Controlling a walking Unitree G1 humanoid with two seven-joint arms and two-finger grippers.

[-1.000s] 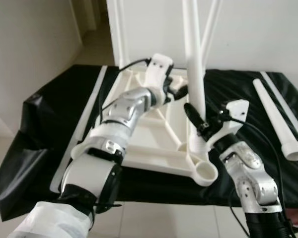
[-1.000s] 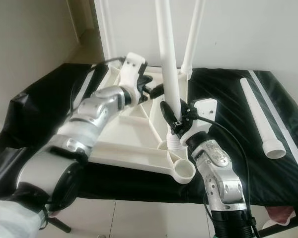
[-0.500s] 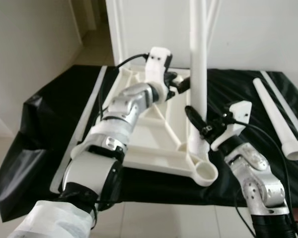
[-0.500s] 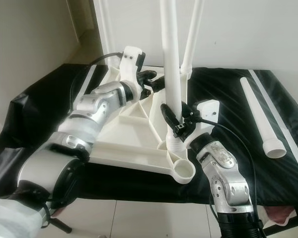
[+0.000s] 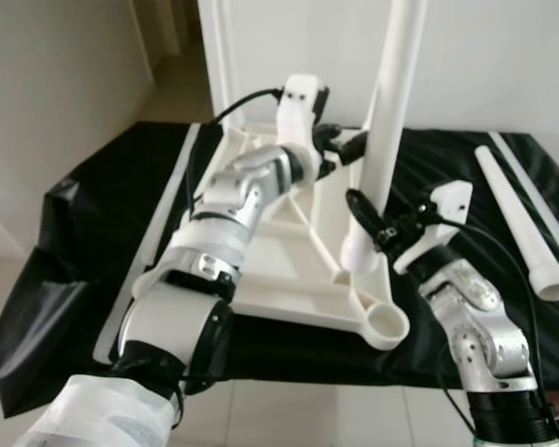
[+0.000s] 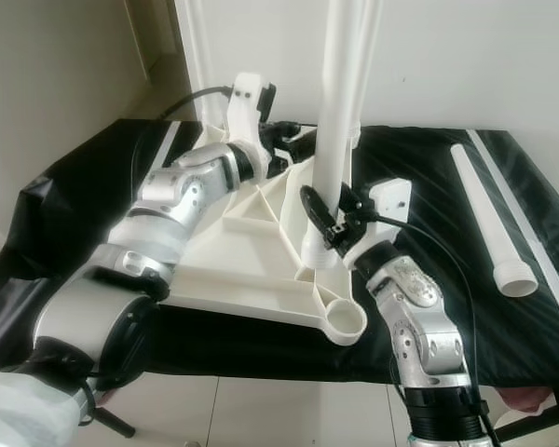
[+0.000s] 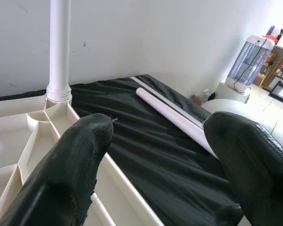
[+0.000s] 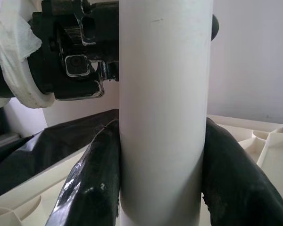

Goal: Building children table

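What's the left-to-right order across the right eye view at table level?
left gripper → table leg gripped by the right gripper → loose table leg lying on the black sheet.

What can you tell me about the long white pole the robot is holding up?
The white pole is a smooth, round tube, plastic by its look, with a wider collar at its lower end. It leans a little and rises past the top of the picture. The right gripper clamps it low down, one black finger on each side. Its lower end is at the upside-down white tabletop, near an empty corner socket. The left gripper hangs open beside it, higher up.
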